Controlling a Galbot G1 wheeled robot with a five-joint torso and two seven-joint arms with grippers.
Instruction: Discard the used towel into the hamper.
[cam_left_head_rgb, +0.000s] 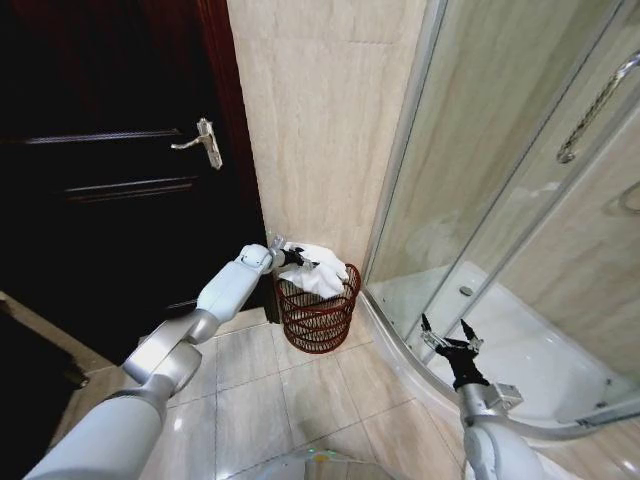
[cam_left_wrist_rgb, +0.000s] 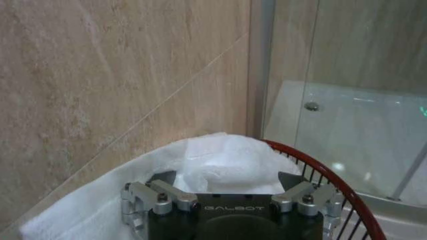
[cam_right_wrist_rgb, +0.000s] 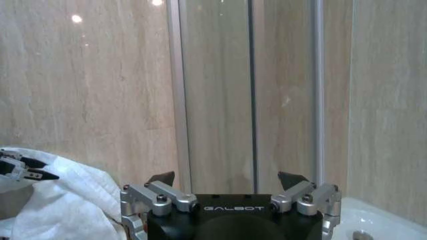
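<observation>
In the corner where the beige marble-tiled wall (cam_left_head_rgb: 320, 120) meets the glass shower enclosure (cam_left_head_rgb: 500, 200), the small round red-brown openwork wire hamper (cam_left_head_rgb: 318, 318) stands on the glossy tiled floor (cam_left_head_rgb: 300, 400), just beside the dark wooden door (cam_left_head_rgb: 110, 180) with its silver lever handle (cam_left_head_rgb: 203, 143). The crumpled white used towel (cam_left_head_rgb: 318, 268) lies across the hamper's rim, part of it bunched above the opening and part draped over the near edge. The left tool (cam_left_head_rgb: 300, 259) reaches out over the hamper's top with its arm stretched forward; in the left wrist view its two fingers (cam_left_wrist_rgb: 162, 178) stand spread wide apart, released, with the towel (cam_left_wrist_rgb: 213, 165) heaped between and beyond them and the hamper's red wire rim (cam_left_wrist_rgb: 320, 170) curving past on one side. The right tool (cam_left_head_rgb: 450, 335) hangs well apart from the hamper, in front of the shower's curved white base (cam_left_head_rgb: 560, 370), its black fingers (cam_left_head_rgb: 467, 329) splayed and grasping nothing. In the right wrist view the towel (cam_right_wrist_rgb: 60, 200) and the left tool's dark fingertips (cam_right_wrist_rgb: 27, 167) appear at the picture's edge.
</observation>
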